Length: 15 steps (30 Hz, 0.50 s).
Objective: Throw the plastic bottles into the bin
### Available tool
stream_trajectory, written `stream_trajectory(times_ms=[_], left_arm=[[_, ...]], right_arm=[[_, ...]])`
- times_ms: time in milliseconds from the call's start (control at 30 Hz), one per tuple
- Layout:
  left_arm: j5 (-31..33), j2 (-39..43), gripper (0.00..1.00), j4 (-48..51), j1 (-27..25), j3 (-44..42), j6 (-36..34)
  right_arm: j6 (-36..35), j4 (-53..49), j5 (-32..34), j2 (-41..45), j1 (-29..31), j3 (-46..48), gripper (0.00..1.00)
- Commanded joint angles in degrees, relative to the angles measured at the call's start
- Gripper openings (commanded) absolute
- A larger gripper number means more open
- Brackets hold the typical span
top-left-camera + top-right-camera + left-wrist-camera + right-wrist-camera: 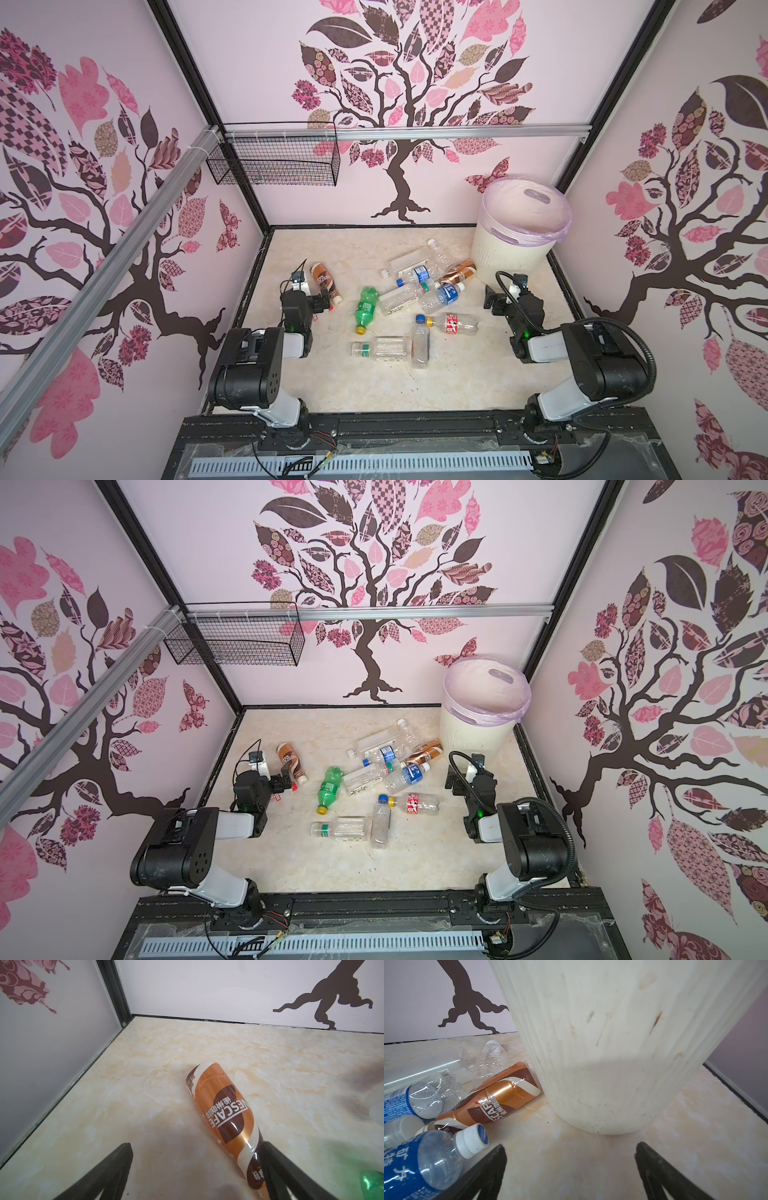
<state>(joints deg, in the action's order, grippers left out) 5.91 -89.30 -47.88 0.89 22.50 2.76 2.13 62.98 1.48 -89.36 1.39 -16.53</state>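
Several plastic bottles lie on the marbled floor in both top views, among them a green one [365, 309], a red-labelled clear one [455, 323] and a green-capped clear one [380, 348]. The cream ribbed bin [511, 253] with its lilac liner stands at the back right. My left gripper [322, 301] [197, 1145] is open low over the floor. The neck of a brown-labelled bottle [224, 1109] lies beyond its fingers, partly hidden behind one of them. My right gripper [492, 297] [571, 1146] is open and empty just in front of the bin [612, 1043]. A blue-labelled bottle [425, 1163] and a second brown bottle [496, 1099] lie beside it.
A black wire basket [274, 164] hangs from the aluminium rail at the back left. Patterned walls close in the floor on three sides, with a black frame [415, 424] along the front. The pile of bottles [386, 766] crowds the space between the two arms.
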Motion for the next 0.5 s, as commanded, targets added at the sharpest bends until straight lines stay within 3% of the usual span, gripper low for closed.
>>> stream_trajectory(times_ms=[0, 300, 467], left_arm=[[-0.20, 0.09, 0.98, -0.73, 0.25, 0.09, -0.49], [1.46, 0.71, 0.98, -0.63, -0.52, -0.03, -1.05], [4.92, 6.17, 0.98, 16.14, -1.06, 6.31, -0.85]], right_arm=[[-0.29, 0.56, -0.07, 0.32, -0.09, -1.47, 1.00], [-0.79, 0.78, 1.04, 0.49, 0.55, -1.16, 0.99], [-1.27, 2.97, 5.26, 1.14, 1.97, -0.10, 1.00]])
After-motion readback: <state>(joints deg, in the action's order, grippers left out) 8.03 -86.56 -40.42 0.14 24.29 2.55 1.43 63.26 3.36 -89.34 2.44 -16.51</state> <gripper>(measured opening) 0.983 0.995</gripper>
